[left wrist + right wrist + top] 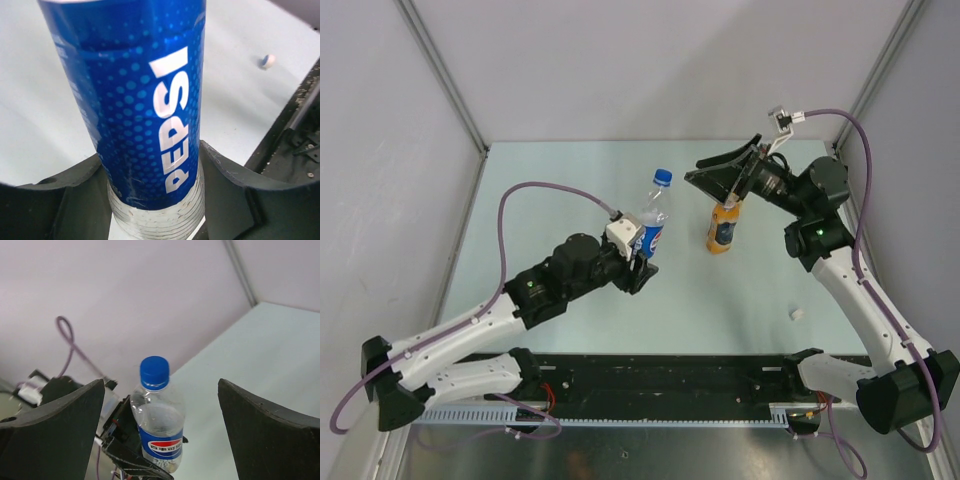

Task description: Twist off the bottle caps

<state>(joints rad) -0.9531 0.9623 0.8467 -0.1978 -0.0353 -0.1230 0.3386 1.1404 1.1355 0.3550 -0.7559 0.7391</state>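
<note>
Clamping water bottle [652,224], left gripper [643,264]; right gripper [724,184] spread

The pale green table [570,330] bears an upright orange bottle [722,230] and, well apart, a small white cap [797,314].

A pale green bench [570,180] fills the floor of a booth closed in by plain light-grey walls [650,60] at the back and on both sides. Metal corner posts [440,70] slant up where the walls meet. Along the bench's near edge lies a black strip [670,385], with a white slotted rail [620,419] just in front of it and brushed metal sheet [670,455] nearest the camera.
</note>
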